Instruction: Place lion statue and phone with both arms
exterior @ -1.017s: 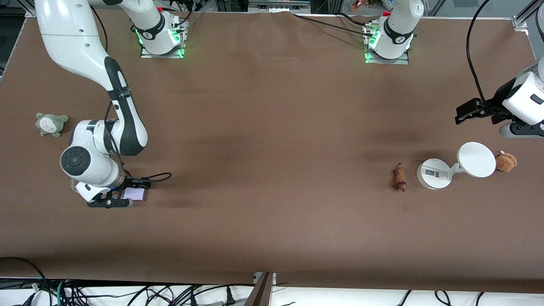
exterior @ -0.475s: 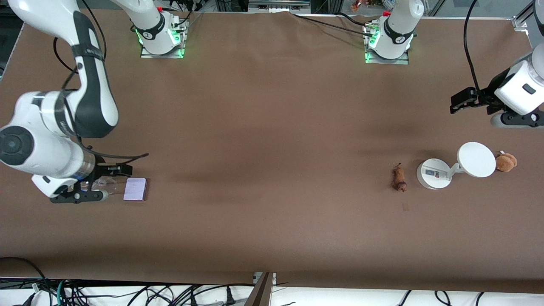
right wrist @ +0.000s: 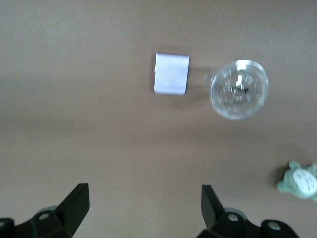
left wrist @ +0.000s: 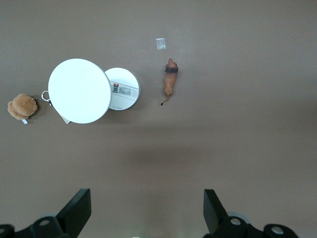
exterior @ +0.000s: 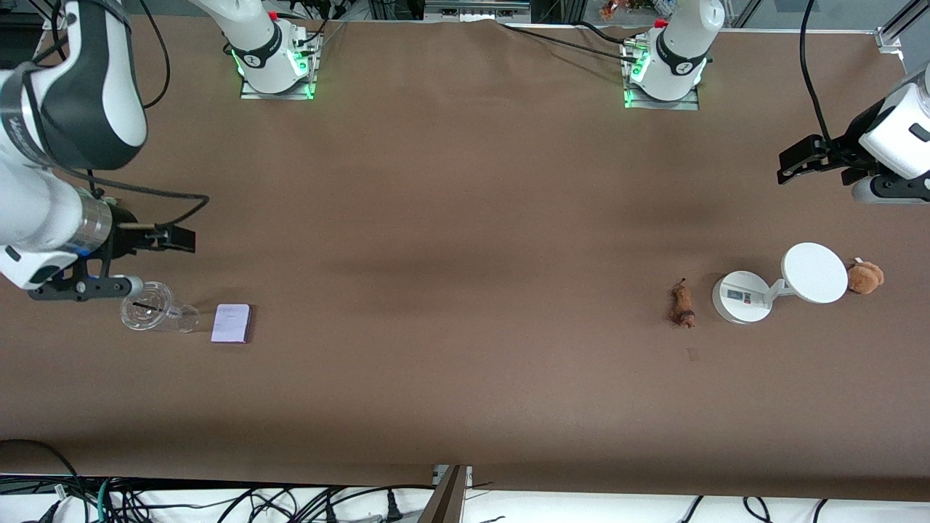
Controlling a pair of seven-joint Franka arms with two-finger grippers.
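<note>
Both grippers empty and spread wide above the table

Right wrist view alone shows a green plush (right wrist: 300, 181); phone (exterior: 231, 322) lies lower left beside a clear cup (exterior: 148, 310), lion (exterior: 681, 305) right by the stand (exterior: 741, 296); left gripper (exterior: 792, 166), right gripper (exterior: 171, 238)

The table (exterior: 465, 290) wears a matt brown covering, cloth-like, faintly creased near the bases. The phone (exterior: 232, 322) shows a smooth pale face with a soft sheen. Beside it, the cup (exterior: 149, 311) is clear, glossy plastic or perhaps glass. The lion statue (exterior: 681, 304) looks hard and matt. The stand (exterior: 777, 285) is smooth white plastic; the brown plush toy (exterior: 865, 277) and the grey-green plush toy (right wrist: 299, 180) are fuzzy.
</note>
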